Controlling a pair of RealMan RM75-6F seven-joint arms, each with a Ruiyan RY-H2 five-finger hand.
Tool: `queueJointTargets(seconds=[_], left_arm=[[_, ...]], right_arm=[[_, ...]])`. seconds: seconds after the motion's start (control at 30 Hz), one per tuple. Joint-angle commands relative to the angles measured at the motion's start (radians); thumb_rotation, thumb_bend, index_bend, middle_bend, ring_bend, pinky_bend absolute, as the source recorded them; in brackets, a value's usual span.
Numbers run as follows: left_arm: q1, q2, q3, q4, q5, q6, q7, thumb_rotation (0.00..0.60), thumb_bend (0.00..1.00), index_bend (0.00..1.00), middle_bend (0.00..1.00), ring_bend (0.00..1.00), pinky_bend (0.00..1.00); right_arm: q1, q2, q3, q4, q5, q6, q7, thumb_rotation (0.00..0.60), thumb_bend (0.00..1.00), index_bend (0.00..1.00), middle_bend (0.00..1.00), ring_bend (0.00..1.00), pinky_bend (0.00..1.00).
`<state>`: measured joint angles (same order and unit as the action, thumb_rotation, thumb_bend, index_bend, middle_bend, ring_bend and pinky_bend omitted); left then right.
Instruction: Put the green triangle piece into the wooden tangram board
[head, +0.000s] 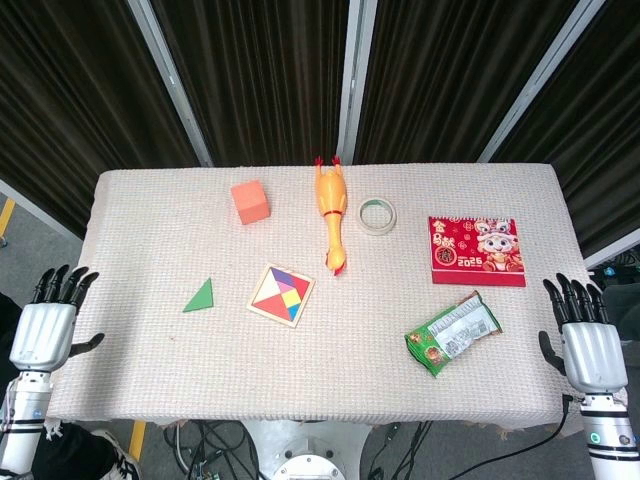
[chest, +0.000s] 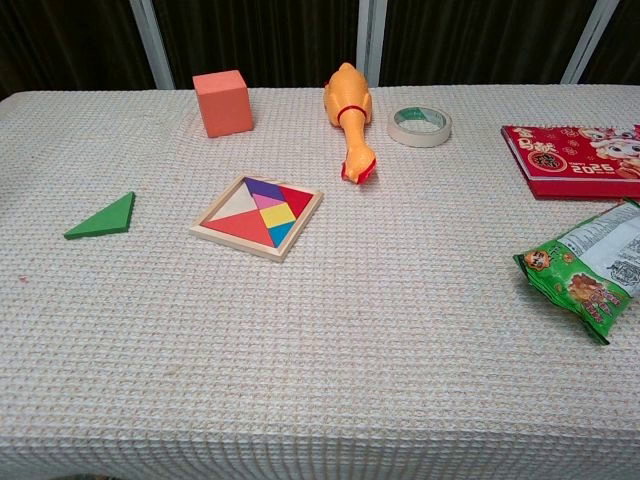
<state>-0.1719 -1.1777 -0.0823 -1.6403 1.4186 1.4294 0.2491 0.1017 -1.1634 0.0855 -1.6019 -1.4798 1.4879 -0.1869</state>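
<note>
The green triangle piece lies flat near the table's left edge, just left of the wooden tangram board, untouched because the left hand and right hand wait empty, fingers spread, off the table's sides.

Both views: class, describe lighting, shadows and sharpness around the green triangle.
Head view: even overhead light, green triangle sharp, barely any shadow. Chest view: same soft light, thin shadow under the wooden tangram board, slight glare on the snack bag.
</note>
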Motion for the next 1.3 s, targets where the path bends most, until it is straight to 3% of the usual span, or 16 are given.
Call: queueJointTargets(seconds=[0.03,0.63,0.97,1.3], left_arm=[[-0.002,0.002,0.001,0.0,-0.002,-0.006,-0.001,0.6,0.1,0.14,0.11,0.02,0.07],[-0.018,-0.03,0.0,-0.04,-0.017,-0.026,0.033,0.6,0.09,0.14,0.11,0.02,0.07],[-0.041,-0.032,0.004,-0.072,-0.041,-0.088,-0.014,0.6,0.09,0.14,0.11,0.02,0.07],[-0.096,-0.108,-0.017,-0.092,-0.084,-0.153,0.02,0.6,0.09,0.16,0.12,0.02,0.07]], right_arm=[[0.001,0.001,0.001,-0.002,0.004,-0.004,0.0,0.6,0.33,0.0,0.0,0.0,0.0],[0.001,0.006,0.008,0.005,0.022,-0.012,0.014,0.6,0.33,0.0,0.0,0.0,0.0],[0.0,0.016,0.006,-0.003,-0.001,0.004,0.005,0.6,0.34,0.0,0.0,0.0,0.0],[0.005,0.032,0.03,0.004,0.017,0.011,0.031,0.6,0.34,0.0,0.0,0.0,0.0]])
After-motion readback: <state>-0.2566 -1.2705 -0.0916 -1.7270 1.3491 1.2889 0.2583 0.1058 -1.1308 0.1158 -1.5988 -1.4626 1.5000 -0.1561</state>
